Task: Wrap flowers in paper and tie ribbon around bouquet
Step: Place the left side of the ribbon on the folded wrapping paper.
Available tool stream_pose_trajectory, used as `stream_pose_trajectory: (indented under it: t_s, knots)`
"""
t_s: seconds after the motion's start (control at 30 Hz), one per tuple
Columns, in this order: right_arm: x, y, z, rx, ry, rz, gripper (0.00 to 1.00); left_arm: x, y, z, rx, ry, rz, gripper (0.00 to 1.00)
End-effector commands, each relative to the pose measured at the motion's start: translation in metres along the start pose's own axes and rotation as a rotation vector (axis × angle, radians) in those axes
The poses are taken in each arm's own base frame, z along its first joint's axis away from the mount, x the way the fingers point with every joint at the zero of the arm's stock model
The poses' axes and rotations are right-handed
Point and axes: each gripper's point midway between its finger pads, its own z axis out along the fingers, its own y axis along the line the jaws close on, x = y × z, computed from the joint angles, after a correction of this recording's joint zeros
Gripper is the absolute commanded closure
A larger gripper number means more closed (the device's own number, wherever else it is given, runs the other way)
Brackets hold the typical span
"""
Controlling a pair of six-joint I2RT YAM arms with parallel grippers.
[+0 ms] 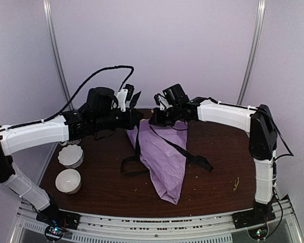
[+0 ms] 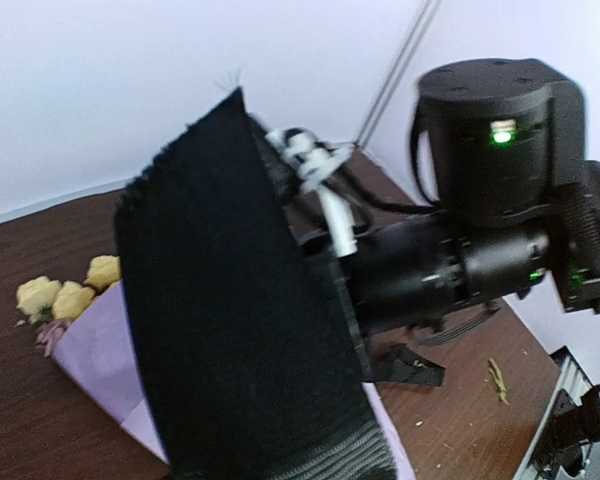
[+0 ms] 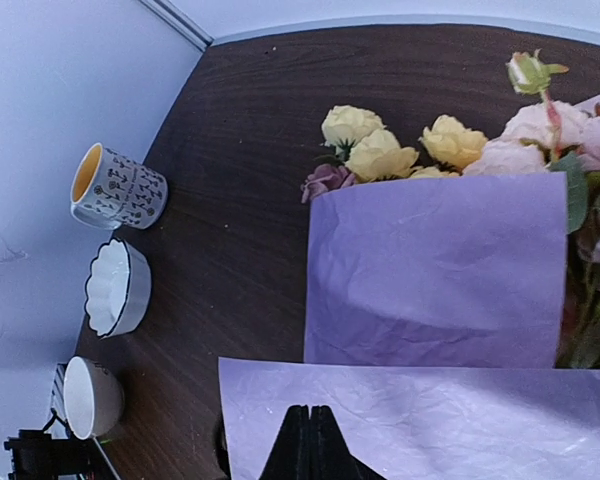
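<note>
The left hand [image 1: 132,97] clamps the ribbon [image 2: 230,300]; the right hand [image 3: 310,412] is closed above the paper [image 3: 430,270].

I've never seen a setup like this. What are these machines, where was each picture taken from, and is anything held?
These are two robot arms bolted to the near edge of a brown table. The wide picture looks down from above and behind them; the other two come from a camera on each wrist. On the table lie flowers partly wrapped in lilac paper, with a black ribbon draped across. At the left stand a scalloped bowl, a plain bowl and a patterned mug. The left hand is shut and seems to pinch one end of the ribbon, which fills its camera's view. The right hand is shut above the paper, with another stretch of the ribbon in its grip.
</note>
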Motion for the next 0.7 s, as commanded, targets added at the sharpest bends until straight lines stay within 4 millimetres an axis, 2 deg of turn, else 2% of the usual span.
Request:
stream_pose_trajectory:
  t_s: [0.0,0.2,0.27,0.3,0.33,0.43,0.5,0.53,0.57,0.67]
  knots:
    - [-0.016,0.038,0.005,-0.148,-0.031,0.046,1.00,-0.017,-0.048,0.006,0.269,-0.081,0.076,1.00]
    - [-0.032,0.054,-0.005,-0.176,-0.069,0.043,1.00,0.009,-0.040,0.020,0.258,-0.043,0.137,1.00]
    - [-0.029,0.054,-0.003,-0.176,-0.057,0.039,1.00,0.015,-0.041,0.027,0.274,-0.028,0.137,1.00]
    - [-0.025,0.052,0.000,-0.168,-0.044,0.038,0.97,0.016,-0.040,0.030,0.271,-0.026,0.132,1.00]
    - [-0.021,0.048,0.001,-0.153,-0.031,0.037,0.88,0.017,-0.039,0.032,0.267,-0.025,0.130,1.00]
    - [-0.017,0.037,-0.001,-0.108,-0.013,0.030,0.53,0.020,-0.037,0.039,0.259,-0.025,0.127,1.00]
    - [-0.024,0.034,-0.011,-0.093,-0.026,0.028,0.41,0.024,-0.036,0.042,0.258,-0.018,0.124,1.00]
    - [-0.028,0.031,-0.017,-0.086,-0.038,0.031,0.28,0.026,-0.034,0.044,0.256,-0.013,0.121,1.00]
    - [-0.033,0.028,-0.025,-0.080,-0.052,0.036,0.22,0.029,-0.033,0.046,0.254,-0.008,0.118,1.00]
    - [-0.050,0.021,-0.049,-0.063,-0.106,0.052,0.20,0.036,-0.029,0.052,0.249,0.006,0.110,1.00]
